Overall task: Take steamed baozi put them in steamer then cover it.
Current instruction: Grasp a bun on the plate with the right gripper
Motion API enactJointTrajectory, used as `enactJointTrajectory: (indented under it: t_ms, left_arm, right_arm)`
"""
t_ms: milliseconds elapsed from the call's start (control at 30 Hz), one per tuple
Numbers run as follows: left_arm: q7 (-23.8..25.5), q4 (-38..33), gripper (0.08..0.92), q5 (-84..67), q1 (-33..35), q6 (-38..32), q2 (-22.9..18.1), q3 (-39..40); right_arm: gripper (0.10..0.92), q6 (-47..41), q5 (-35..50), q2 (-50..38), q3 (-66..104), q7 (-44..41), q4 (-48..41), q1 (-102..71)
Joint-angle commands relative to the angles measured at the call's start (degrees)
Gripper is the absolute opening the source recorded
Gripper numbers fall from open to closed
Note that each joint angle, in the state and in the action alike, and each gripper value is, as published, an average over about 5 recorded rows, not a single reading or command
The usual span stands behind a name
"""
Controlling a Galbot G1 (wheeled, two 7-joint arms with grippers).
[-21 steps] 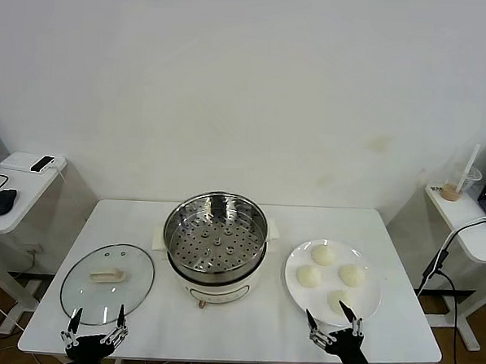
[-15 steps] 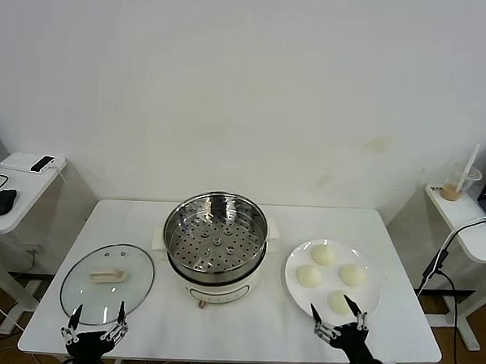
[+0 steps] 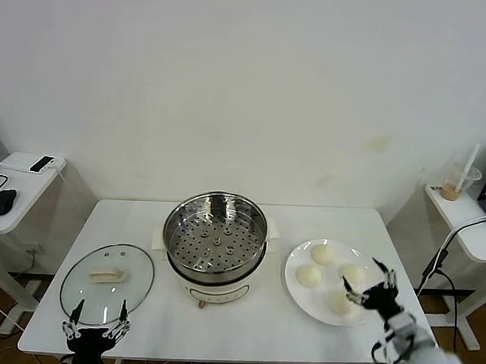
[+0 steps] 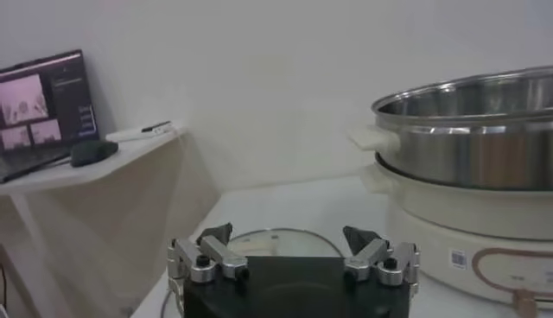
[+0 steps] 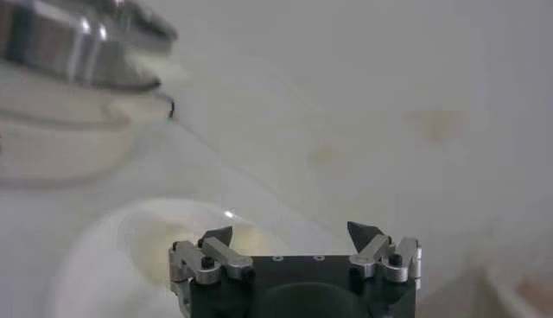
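The steamed baozi [image 3: 323, 254] – all four – lie on the plate [image 3: 296, 295] beside the empty steamer [image 3: 215, 232]. The right pincer [image 3: 366, 286] has swung up over them, jaws wide, holding nothing – a first pick looks imminent. The left pincer [image 3: 97, 315] waits, spread, by the cover [image 3: 107, 282].

Your left hand [image 4: 292, 244] hangs wide open over the cover [image 4: 281, 241]; the steamer [image 4: 467, 130] stands beside it on the desk [image 4: 302, 203].

left end effector [image 3: 96, 314]: parked, spread | right end effector [image 3: 369, 283]: raised, spread
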Motion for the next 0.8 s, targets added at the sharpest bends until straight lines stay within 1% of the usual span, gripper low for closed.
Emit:
enactJointTrajectory:
  t_ms: [33, 167, 333, 433, 567, 700, 800]
  left_arm:
    - [0.6, -0.5, 0.823, 2.3, 0.1, 0.8, 0.0, -0.1]
    - [1.0, -1.2, 0.823, 3.6, 0.1, 0.9, -0.7, 0.3]
    - [0.8, -1.4, 0.823, 4.0, -0.2, 1.0, -1.0, 0.2]
    - [0.8, -1.4, 0.823, 4.3, -0.1, 1.0, -1.0, -0.4]
    - [0.8, -1.7, 0.823, 4.6, 0.3, 1.0, -1.0, -1.2]
    - [0.7, -1.7, 0.823, 4.5, 0.4, 0.9, -1.0, -1.8]
    - [0.8, -1.6, 0.823, 4.5, 0.3, 0.9, -1.0, -2.2]
  right_arm:
    - [0.823, -2.9, -10.8, -10.9, -2.5, -12.1, -7.6, 13.3]
    - [0.823, -0.8, -11.8, -15.8, -12.8, -19.7, -13.3, 25.6]
    - [0.823, 0.0, -8.5, -17.4, -31.0, -28.0, -22.1, 42.4]
    - [0.823, 1.0, -5.8, -16.6, -41.7, -32.8, -27.5, 51.8]
    - [0.823, 2.6, -3.9, -14.2, -52.4, -38.4, -33.0, 59.8]
    - [0.823, 3.2, -2.9, -10.5, -57.7, -42.2, -37.0, 63.8]
    - [0.823, 3.0, -3.0, -8.3, -59.9, -43.1, -39.2, 64.8]
